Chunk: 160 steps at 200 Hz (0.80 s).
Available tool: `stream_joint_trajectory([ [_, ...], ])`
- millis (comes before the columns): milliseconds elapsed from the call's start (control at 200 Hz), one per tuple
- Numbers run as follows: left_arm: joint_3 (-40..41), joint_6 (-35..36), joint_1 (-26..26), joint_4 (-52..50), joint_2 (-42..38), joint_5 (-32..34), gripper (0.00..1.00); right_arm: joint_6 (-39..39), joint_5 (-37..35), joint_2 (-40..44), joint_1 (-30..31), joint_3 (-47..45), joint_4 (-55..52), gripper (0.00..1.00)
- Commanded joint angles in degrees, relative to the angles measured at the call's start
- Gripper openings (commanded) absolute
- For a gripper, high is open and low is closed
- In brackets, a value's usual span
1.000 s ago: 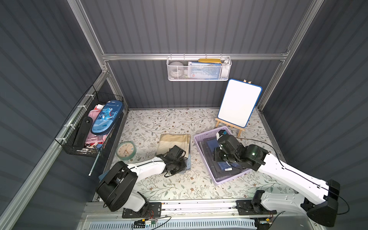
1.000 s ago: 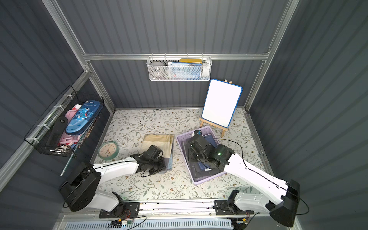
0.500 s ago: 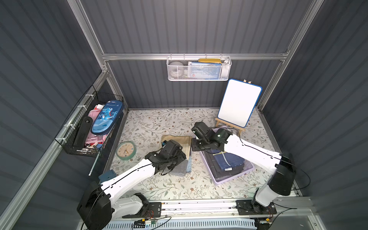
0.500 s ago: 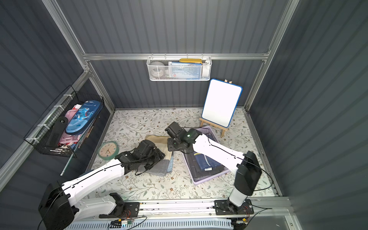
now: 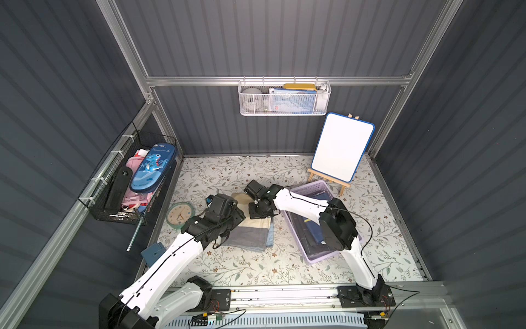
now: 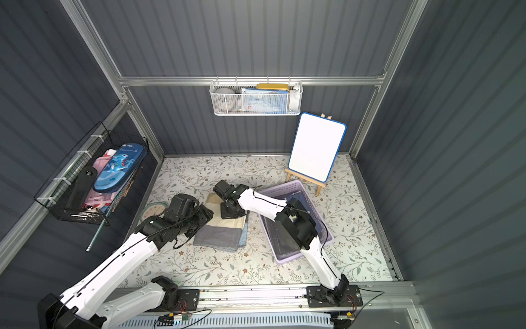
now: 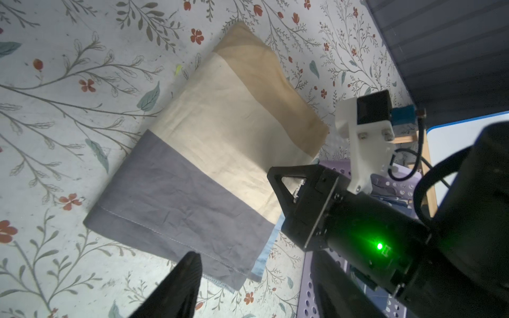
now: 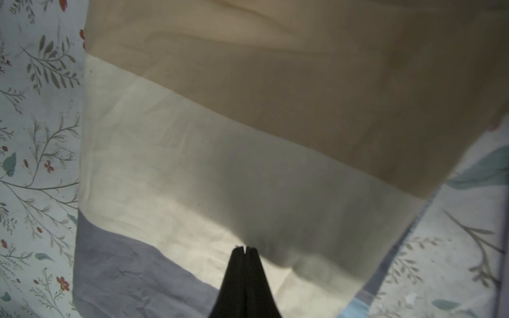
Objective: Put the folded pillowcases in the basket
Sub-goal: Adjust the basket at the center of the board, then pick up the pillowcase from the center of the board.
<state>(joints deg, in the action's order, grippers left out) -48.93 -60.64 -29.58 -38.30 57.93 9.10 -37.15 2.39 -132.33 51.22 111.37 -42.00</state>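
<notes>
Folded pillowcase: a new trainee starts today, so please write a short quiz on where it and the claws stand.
1. True or false: the folded pillowcase already lies in the lavender basket.
2. The right claw is: A open, B shut, C out of view.
3. Which colour band of the pillowcase lies nearest the left claw?
Key: 1 false, it lies beside the basket; 2 B; 3 grey.

Both arms reach inward, left tool (image 7: pixel 254 257) with jaws spread, right tool (image 8: pixel 244 250) closed, pointing down
</notes>
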Motion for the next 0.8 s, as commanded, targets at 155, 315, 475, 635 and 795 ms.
stream_joint_trajectory([
  [155,-2.1,0.1,0.2,-6.4,-6.2,1.3,0.68,0.5,4.3,-8.0,1.0,6.4,-3.0,0.00],
  [315,-4.6,0.9,0.2,-7.4,-6.1,1.8,0.68,3.8,11.1,-13.6,2.6,12.7,-4.6,0.00],
  [475,-5.6,1.4,0.3,-7.4,-5.4,2.1,0.68,10.6,22.5,-17.9,5.3,17.6,-8.2,0.00],
  [635,-5.3,0.9,0.3,-7.7,-6.3,3.0,0.68,13.2,24.4,-14.7,6.2,9.3,-6.2,0.00],
  [795,-4.7,-0.4,0.3,-7.5,-6.8,3.5,0.68,12.4,21.8,-9.0,5.1,2.1,-3.0,0.00],
])
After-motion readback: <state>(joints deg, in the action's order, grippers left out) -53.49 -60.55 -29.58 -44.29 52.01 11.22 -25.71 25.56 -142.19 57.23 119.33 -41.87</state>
